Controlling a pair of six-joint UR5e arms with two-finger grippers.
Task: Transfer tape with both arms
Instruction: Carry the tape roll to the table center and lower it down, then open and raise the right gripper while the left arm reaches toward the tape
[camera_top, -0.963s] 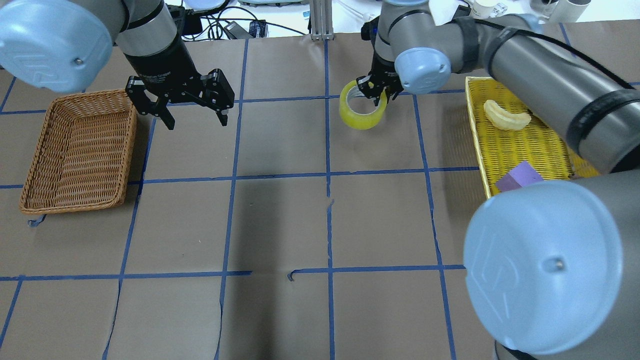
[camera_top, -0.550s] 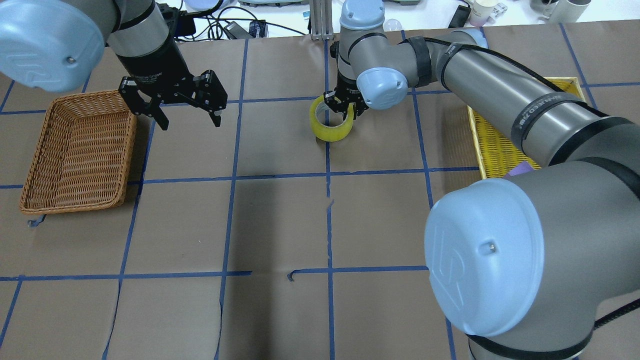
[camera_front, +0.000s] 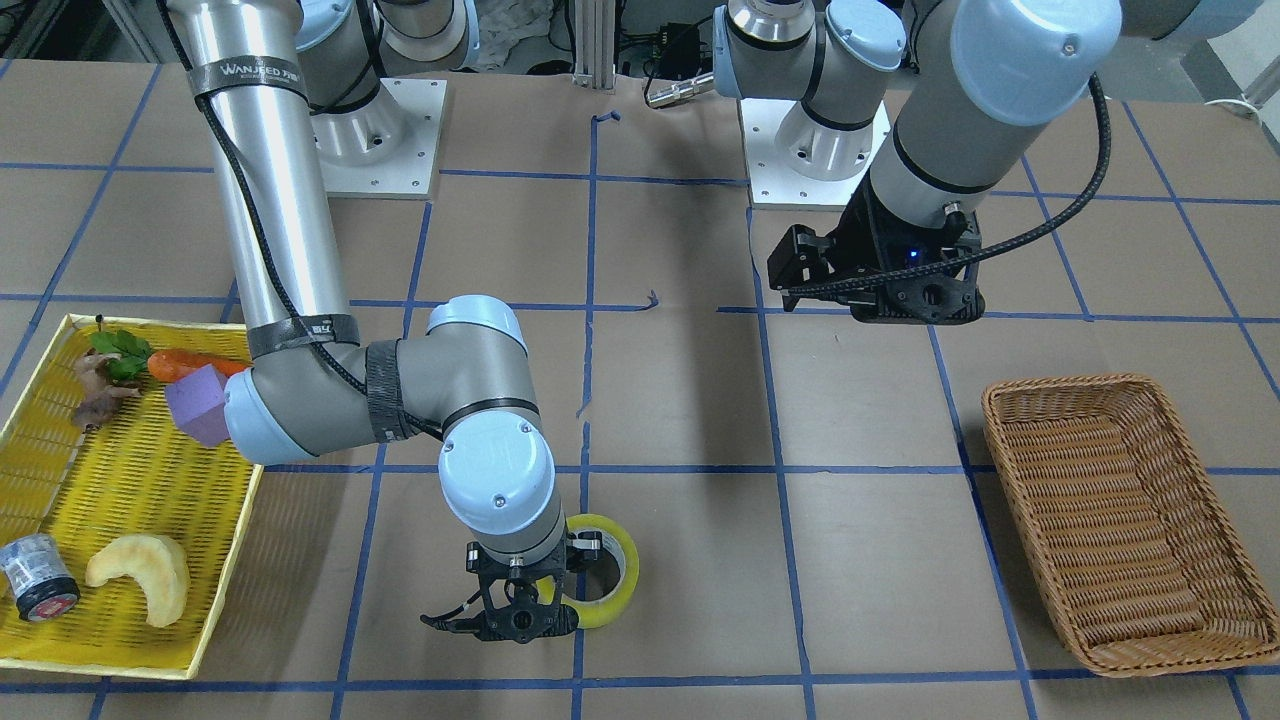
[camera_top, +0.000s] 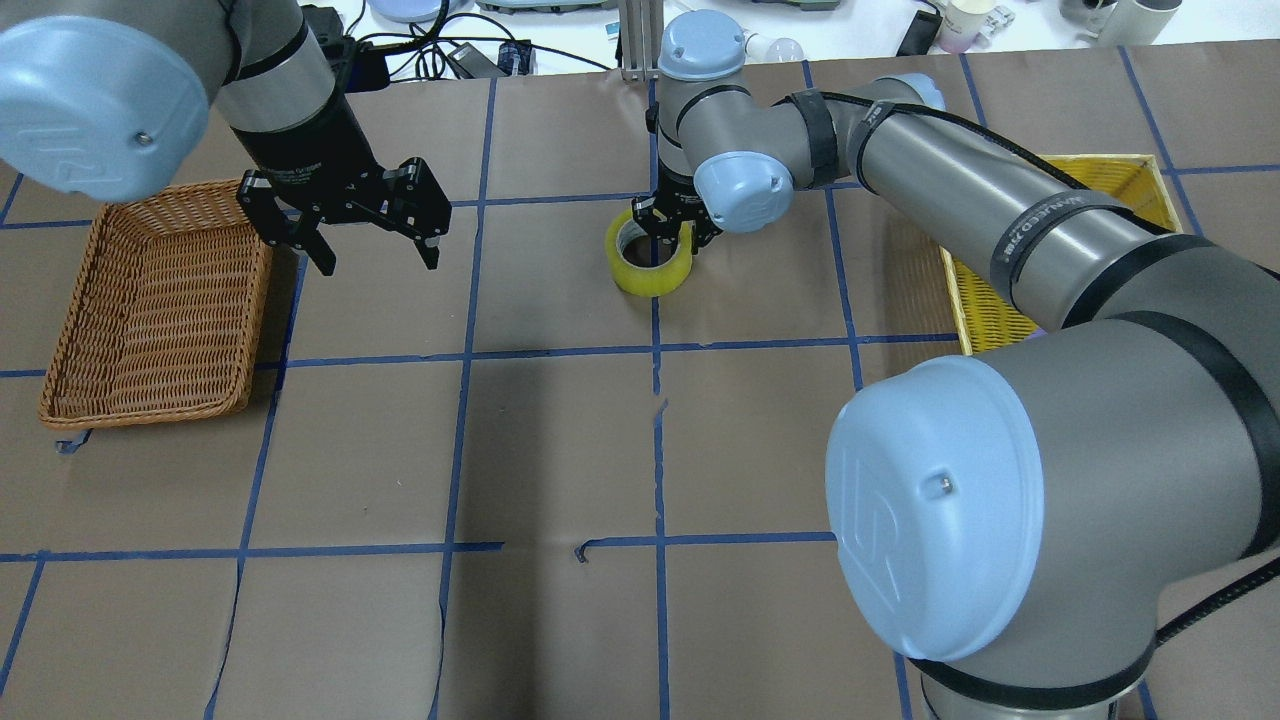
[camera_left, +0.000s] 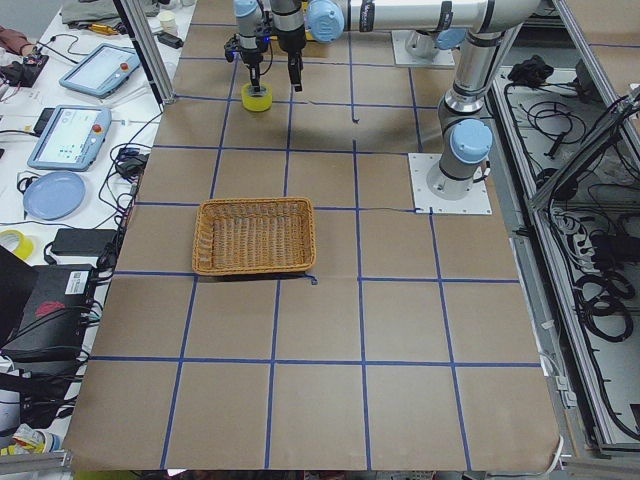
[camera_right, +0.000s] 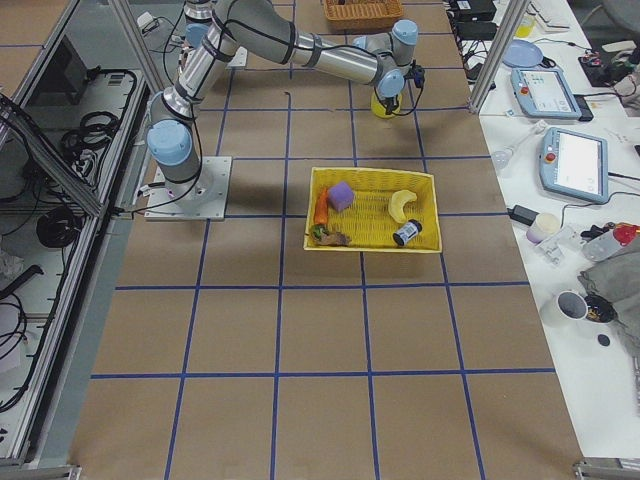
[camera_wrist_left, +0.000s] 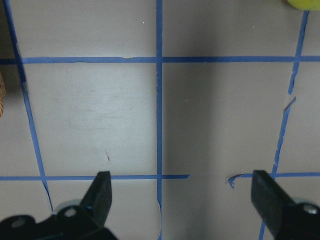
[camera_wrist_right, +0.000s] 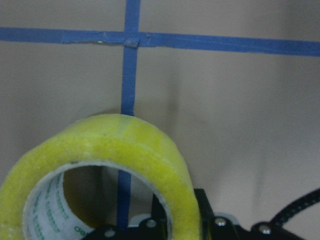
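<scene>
The tape (camera_top: 650, 268) is a yellow roll with a pale core, near a blue line crossing at the middle of the table's far side. My right gripper (camera_top: 676, 232) is shut on its wall, one finger inside the ring and one outside, as the right wrist view shows on the tape (camera_wrist_right: 125, 150). The roll is low at the table; I cannot tell whether it touches. It also shows in the front view (camera_front: 612, 580), with the right gripper (camera_front: 578, 560) over it. My left gripper (camera_top: 380, 265) is open and empty, well to the tape's left, beside the basket. In the left wrist view (camera_wrist_left: 182, 200) only paper lies between its fingers.
A wicker basket (camera_top: 150, 310) stands at the left in the top view, at the right in the front view (camera_front: 1120, 520). A yellow mesh tray (camera_front: 130, 480) on the right side holds a purple block (camera_front: 195, 400), a carrot (camera_front: 185, 363), a pale curved piece (camera_front: 140, 585) and a small can (camera_front: 38, 590).
My right arm has carried the tape to the left, toward the table's centre line, and lower. My left gripper has shifted slightly left and stays open.
</scene>
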